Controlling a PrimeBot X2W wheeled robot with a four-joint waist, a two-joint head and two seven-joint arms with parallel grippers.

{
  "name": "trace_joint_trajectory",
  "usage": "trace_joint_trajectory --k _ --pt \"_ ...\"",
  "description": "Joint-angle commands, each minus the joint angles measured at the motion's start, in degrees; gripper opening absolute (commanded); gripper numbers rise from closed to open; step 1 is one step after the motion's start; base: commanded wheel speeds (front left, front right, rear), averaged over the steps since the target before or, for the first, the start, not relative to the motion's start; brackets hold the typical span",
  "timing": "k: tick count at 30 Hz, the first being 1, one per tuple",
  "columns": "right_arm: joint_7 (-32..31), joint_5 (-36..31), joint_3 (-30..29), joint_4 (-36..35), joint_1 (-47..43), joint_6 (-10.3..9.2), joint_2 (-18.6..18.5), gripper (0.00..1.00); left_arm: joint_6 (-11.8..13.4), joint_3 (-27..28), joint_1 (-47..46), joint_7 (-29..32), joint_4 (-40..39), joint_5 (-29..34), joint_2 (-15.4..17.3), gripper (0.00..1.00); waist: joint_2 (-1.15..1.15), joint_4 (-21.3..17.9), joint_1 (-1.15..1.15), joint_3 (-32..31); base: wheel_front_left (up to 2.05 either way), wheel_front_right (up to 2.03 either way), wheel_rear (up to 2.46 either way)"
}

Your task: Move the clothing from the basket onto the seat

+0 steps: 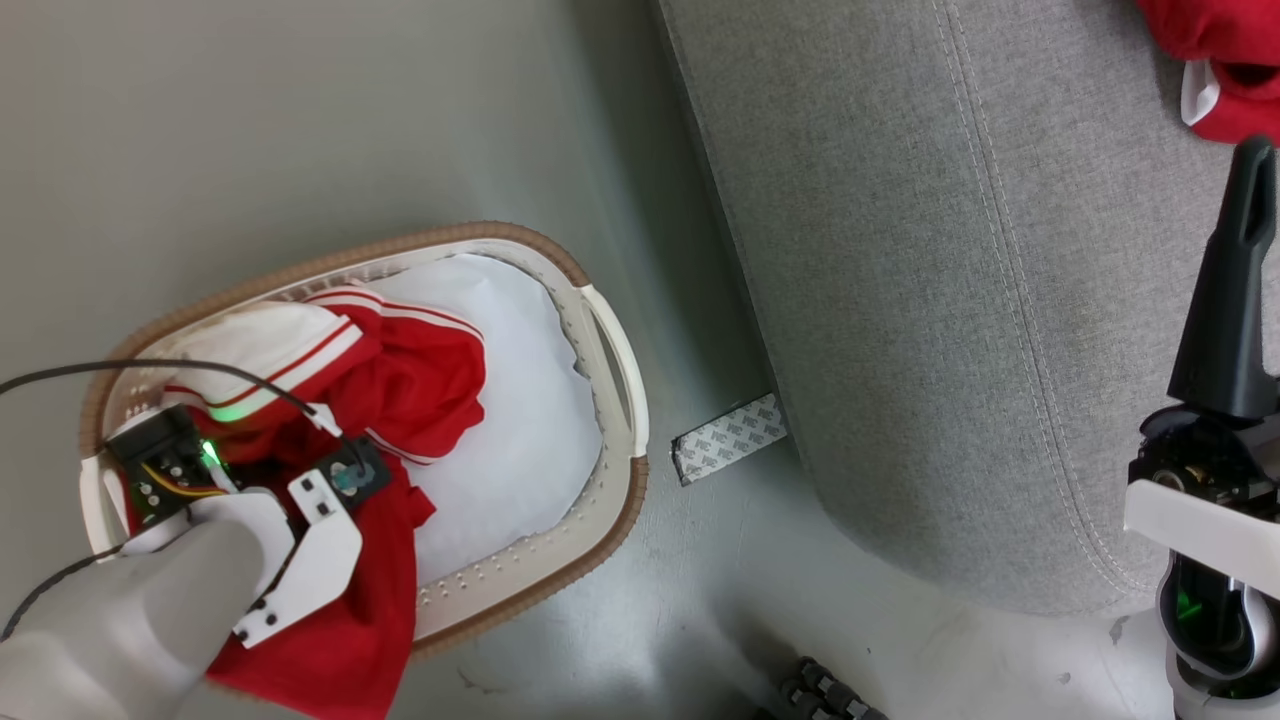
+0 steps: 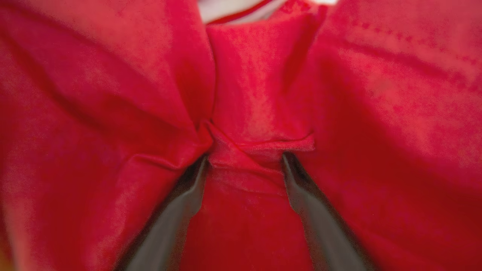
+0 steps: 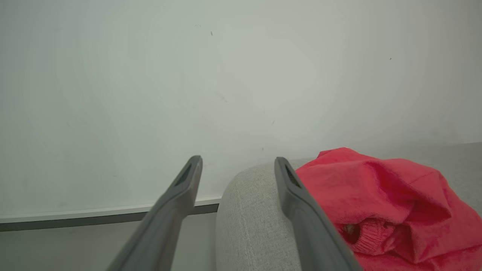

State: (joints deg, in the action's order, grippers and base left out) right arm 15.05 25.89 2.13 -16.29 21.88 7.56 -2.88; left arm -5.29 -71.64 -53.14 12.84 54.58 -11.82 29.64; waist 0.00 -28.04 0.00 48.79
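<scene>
The basket [image 1: 612,345] stands on the floor at the left, lined in white. Red clothing [image 1: 410,385] with white striped trim lies bunched in its left half and spills over the near rim. My left arm [image 1: 240,560] reaches down into that pile. In the left wrist view my left gripper [image 2: 244,160] is open, its fingers pressed into the red clothing [image 2: 260,98] with a fold between them. The grey seat [image 1: 930,300] is at the right, with another red garment [image 1: 1215,60] at its far corner. My right gripper [image 3: 237,162] hangs open and empty above the seat [image 3: 248,222], next to that garment [image 3: 376,195].
A patterned strip [image 1: 730,437] lies on the floor between the basket and the seat. A dark ridged part [image 1: 820,695] sits at the bottom edge. A black cable [image 1: 150,368] runs across the basket. A pale wall with a skirting board [image 3: 94,216] stands behind the seat.
</scene>
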Motion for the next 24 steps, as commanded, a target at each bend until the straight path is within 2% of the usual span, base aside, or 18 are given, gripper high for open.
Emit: trace_joint_trajectory --k 1,2,14,24 --pt "0.2 -0.3 0.3 -0.3 -0.9 -0.15 0.0 1.0 -0.3 -0.2 -0.5 -0.4 1.6 0.4 0.7 0.46 0.0 0.0 0.0 0.1 0.01 0.01 0.01" --pt "0.2 -0.2 0.3 -0.3 -1.0 -0.15 0.0 1.0 -0.5 -0.3 -0.6 -1.0 2.0 0.5 0.4 0.0 0.0 -0.1 0.0 0.1 0.0 0.0 0.0" --pt "0.2 1.2 1.8 2.7 2.2 -0.15 0.0 1.0 -2.0 0.2 -1.6 -10.7 8.2 -3.4 -2.3 0.0 0.0 -1.8 0.0 -3.1 0.0 0.0 0.0" --pt "0.2 -3.8 -1.7 9.0 1.9 -0.15 0.0 1.0 -2.1 -0.8 3.1 -20.8 7.3 -9.8 -12.3 0.0 0.0 6.4 0.0 -16.3 0.0 0.0 0.0"
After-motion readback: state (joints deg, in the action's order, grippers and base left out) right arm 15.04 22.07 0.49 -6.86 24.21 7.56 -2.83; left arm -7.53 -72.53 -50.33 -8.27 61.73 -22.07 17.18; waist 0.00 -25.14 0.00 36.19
